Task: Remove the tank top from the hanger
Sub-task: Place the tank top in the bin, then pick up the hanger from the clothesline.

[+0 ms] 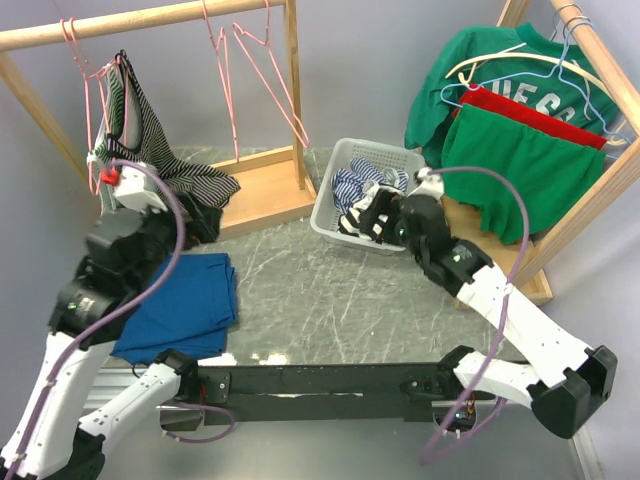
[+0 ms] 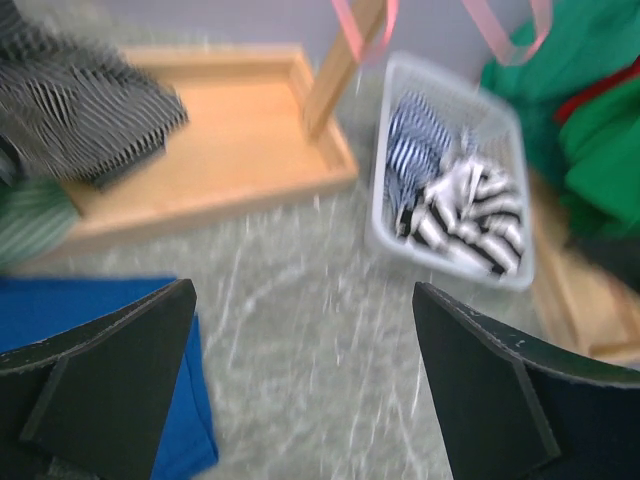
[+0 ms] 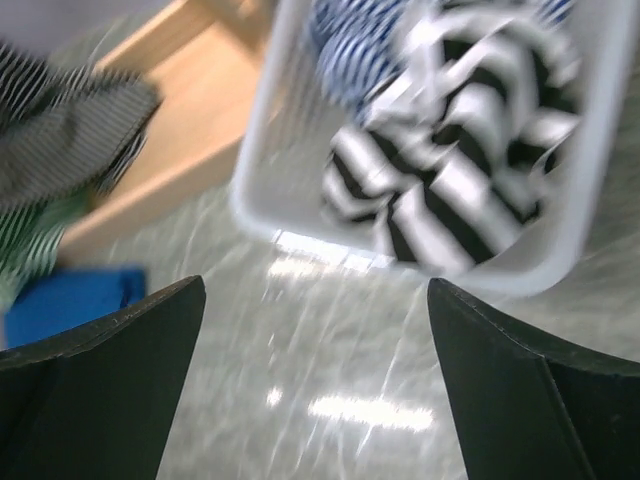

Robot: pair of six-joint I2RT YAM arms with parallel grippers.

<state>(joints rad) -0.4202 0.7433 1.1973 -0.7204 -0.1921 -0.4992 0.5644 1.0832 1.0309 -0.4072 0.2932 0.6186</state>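
Observation:
A thin-striped black-and-white tank top (image 1: 145, 140) hangs from a pink hanger (image 1: 100, 75) on the left wooden rack, its lower part spilling onto the rack's base; it also shows blurred in the left wrist view (image 2: 80, 110) and the right wrist view (image 3: 70, 130). My left gripper (image 1: 197, 215) (image 2: 304, 290) is open and empty, raised high above the table in front of the tank top's lower part. My right gripper (image 1: 365, 215) (image 3: 316, 285) is open and empty at the near rim of the white basket (image 1: 325, 215), well to the right of the tank top.
The basket (image 2: 380, 220) (image 3: 270, 190) holds a blue-striped cloth (image 1: 355, 180) and a broad black-and-white striped cloth (image 3: 450, 190). A blue cloth (image 1: 185, 300) lies at the front left. Empty pink hangers (image 1: 250, 70) hang on the left rack; green and red clothes (image 1: 530, 170) hang on the right rack.

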